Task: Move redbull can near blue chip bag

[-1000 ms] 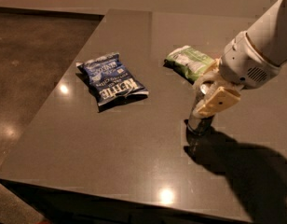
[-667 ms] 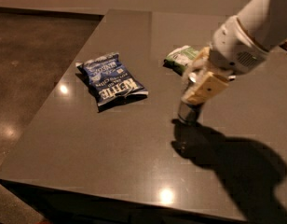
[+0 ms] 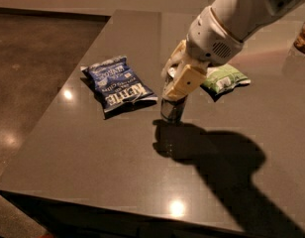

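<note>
The redbull can (image 3: pixel 172 109) is held above the dark table (image 3: pixel 93 152), its lower part showing below my fingers. My gripper (image 3: pixel 176 83) comes down from the upper right and is shut on the can's upper part. The blue chip bag (image 3: pixel 118 83) with white "KETTLE" lettering lies flat just left of the can, a short gap between its right corner and the can.
A green and white chip bag (image 3: pixel 224 78) lies behind my gripper to the right, partly hidden by the arm. A brownish object (image 3: pixel 304 38) sits at the far right edge. The table's left and front edges drop to the floor.
My gripper has carried the can leftward across the table, from in front of the green and white bag to close beside the blue chip bag.
</note>
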Controlling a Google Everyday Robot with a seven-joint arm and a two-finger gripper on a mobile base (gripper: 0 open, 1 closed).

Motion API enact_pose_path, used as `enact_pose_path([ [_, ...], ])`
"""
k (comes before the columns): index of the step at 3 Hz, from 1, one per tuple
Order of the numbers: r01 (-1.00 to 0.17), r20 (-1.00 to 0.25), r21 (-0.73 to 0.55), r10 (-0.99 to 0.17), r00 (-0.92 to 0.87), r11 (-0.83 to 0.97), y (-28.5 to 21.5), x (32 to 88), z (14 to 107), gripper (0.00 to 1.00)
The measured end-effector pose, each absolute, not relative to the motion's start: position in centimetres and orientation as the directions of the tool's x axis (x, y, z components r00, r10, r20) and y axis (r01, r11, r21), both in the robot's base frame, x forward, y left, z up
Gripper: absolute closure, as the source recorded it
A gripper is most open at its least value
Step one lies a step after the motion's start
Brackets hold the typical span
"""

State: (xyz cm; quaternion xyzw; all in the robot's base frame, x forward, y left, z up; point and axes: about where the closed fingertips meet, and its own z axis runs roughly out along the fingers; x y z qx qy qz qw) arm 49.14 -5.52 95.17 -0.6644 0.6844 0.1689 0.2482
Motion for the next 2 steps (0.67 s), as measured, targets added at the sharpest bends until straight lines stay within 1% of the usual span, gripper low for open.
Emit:
enact_pose_path([
  [2, -0.995, -0.568, -0.096, -0.823, 0.033, 0.026, -3.0, 51.0, 93.6, 1.0],
])
